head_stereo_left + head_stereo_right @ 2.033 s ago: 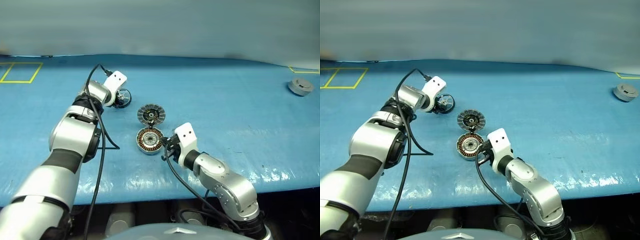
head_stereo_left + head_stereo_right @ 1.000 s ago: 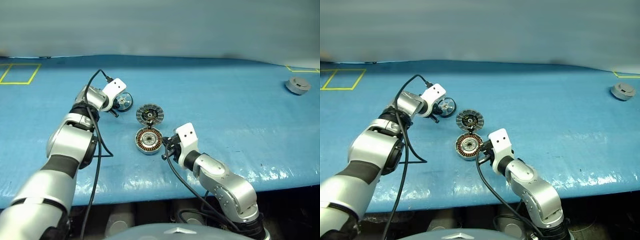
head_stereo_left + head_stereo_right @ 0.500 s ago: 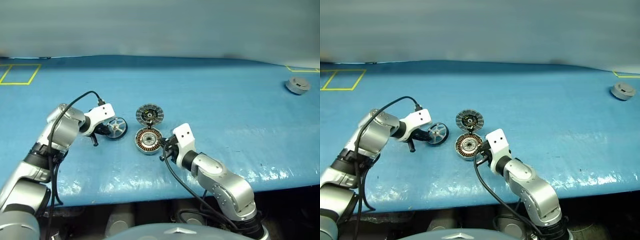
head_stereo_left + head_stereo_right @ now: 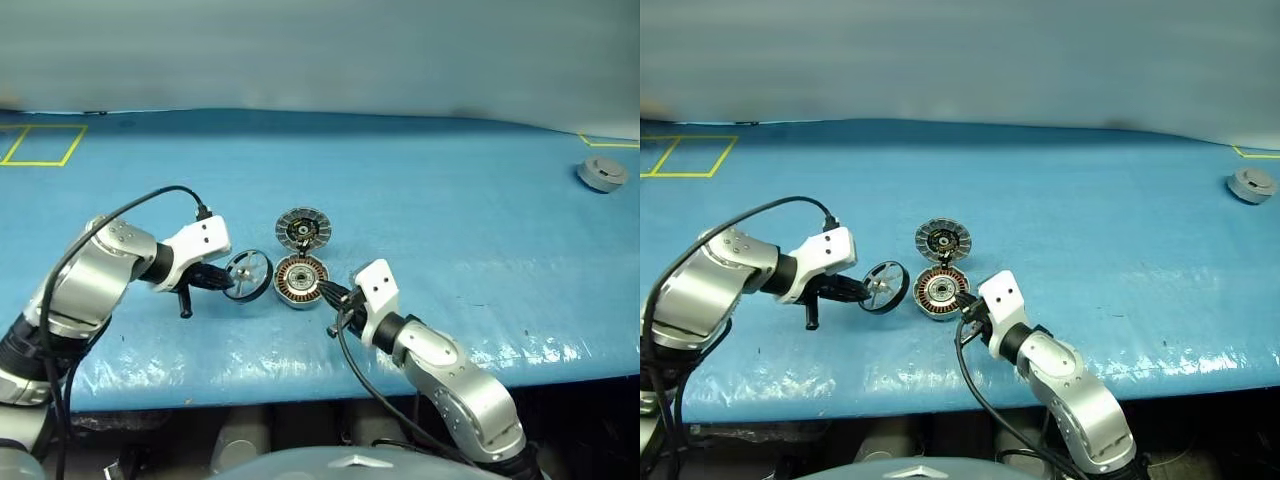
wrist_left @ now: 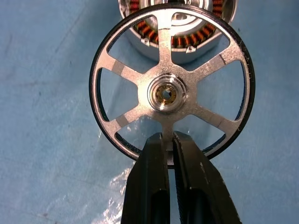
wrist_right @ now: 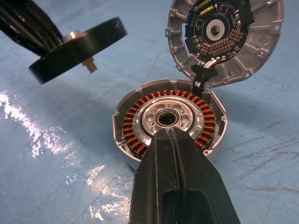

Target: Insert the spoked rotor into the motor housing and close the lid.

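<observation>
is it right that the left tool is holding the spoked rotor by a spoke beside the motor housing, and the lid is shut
Not quite: the lid is open, swung back on its hinge, as the right wrist view shows. The left tool does hold the spoked rotor by a spoke beside the motor housing.

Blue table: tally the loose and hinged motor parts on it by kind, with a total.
Spoked wheel with dark rim, silver spokes (rotor): 1
Round silver housing with copper windings: 1
Finned grey hinged lid, lying open: 1
Plain grey puck at the far right edge: 1
Total: 4
</observation>
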Available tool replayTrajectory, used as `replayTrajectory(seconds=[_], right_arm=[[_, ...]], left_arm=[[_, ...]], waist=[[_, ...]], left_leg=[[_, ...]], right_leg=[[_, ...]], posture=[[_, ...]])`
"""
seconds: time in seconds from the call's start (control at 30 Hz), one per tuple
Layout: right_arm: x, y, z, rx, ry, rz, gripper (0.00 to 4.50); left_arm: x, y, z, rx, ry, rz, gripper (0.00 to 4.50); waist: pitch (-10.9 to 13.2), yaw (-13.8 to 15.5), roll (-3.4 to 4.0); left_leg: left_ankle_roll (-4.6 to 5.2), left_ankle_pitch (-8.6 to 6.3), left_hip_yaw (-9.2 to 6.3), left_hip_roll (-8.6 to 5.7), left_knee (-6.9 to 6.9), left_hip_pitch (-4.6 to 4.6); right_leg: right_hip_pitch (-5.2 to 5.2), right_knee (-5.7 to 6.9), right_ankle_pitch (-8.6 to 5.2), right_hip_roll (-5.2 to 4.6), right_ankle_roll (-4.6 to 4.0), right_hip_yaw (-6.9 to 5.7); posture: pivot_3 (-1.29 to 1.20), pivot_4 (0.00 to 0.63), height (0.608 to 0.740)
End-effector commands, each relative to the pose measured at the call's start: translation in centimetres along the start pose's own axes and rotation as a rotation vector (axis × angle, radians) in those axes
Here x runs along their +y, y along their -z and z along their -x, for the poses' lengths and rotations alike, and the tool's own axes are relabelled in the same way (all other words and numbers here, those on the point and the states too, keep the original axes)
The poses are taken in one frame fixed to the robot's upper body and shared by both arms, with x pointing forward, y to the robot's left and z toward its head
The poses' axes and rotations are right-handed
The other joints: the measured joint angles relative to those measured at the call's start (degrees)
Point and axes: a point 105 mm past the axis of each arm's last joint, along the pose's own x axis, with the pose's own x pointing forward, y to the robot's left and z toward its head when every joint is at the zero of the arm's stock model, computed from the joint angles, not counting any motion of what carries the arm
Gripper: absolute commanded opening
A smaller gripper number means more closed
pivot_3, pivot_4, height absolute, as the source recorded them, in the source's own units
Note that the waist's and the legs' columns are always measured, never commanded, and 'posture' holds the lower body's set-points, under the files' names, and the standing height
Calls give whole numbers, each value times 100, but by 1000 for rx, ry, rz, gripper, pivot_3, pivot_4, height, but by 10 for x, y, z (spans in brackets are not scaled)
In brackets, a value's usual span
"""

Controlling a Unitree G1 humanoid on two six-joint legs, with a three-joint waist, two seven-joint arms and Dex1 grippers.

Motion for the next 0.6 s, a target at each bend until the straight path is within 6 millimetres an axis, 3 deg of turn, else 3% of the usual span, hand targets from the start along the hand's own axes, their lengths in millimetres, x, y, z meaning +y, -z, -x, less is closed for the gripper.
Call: replayTrajectory(seconds=[0.03,0.23,0.6], right_arm=[[-4,-6,9,-86,-10,29,0],[-13,26,20,-20,12,40,0],[-16,41,27,-58,41,-21,0]], left_arm=[[3,-32,5,-114,-52,-44,68],[7,-54,-20,-204,-73,-59,68],[1,-46,-50,-131,28,-90,68]], waist=[[0,-7,1],[1,-15,1],[1,3,1]], left_leg=[[0,0,0,1,1,1],[0,0,8,2,3,5],[0,0,11,4,4,5]], right_leg=[[1,0,0,2,0,0],[3,3,0,7,0,4],[3,6,-1,14,-4,12]], posture=[[0,150,740],[0,150,740],[0,150,740]])
